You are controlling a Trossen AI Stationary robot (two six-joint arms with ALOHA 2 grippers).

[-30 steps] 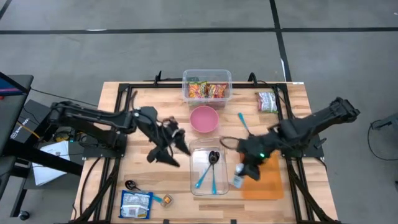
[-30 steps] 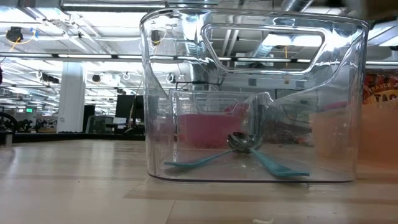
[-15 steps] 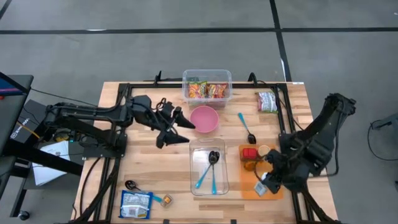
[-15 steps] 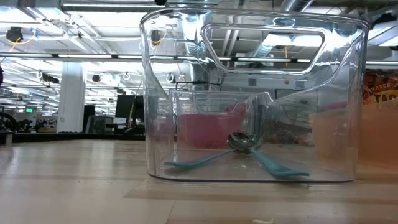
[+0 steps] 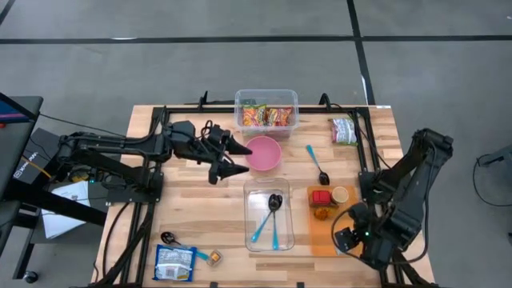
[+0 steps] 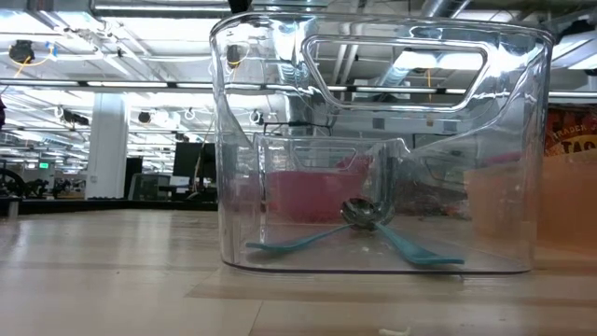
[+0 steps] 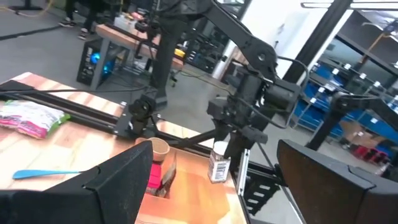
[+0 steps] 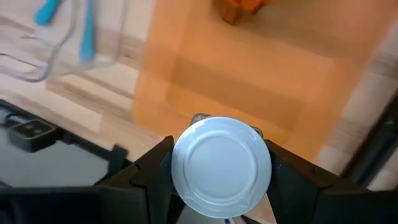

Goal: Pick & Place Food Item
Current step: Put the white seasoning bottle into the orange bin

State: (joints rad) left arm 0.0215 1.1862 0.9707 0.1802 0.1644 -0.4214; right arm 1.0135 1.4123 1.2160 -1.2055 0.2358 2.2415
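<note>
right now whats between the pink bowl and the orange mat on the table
In the high view, a teal-handled spoon lies on bare wood between the pink bowl and the orange mat. The clear bin sits beside that stretch, not in it.

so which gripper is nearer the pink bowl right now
Left. The left gripper hovers open right beside the pink bowl; the right gripper, shut on a small bottle, is far off over the orange mat.

A robotics lab or industrial workshop: blue storage racks, workbenches strewn with gear (cables everywhere), ceiling strip lights, grey concrete floor.
</note>
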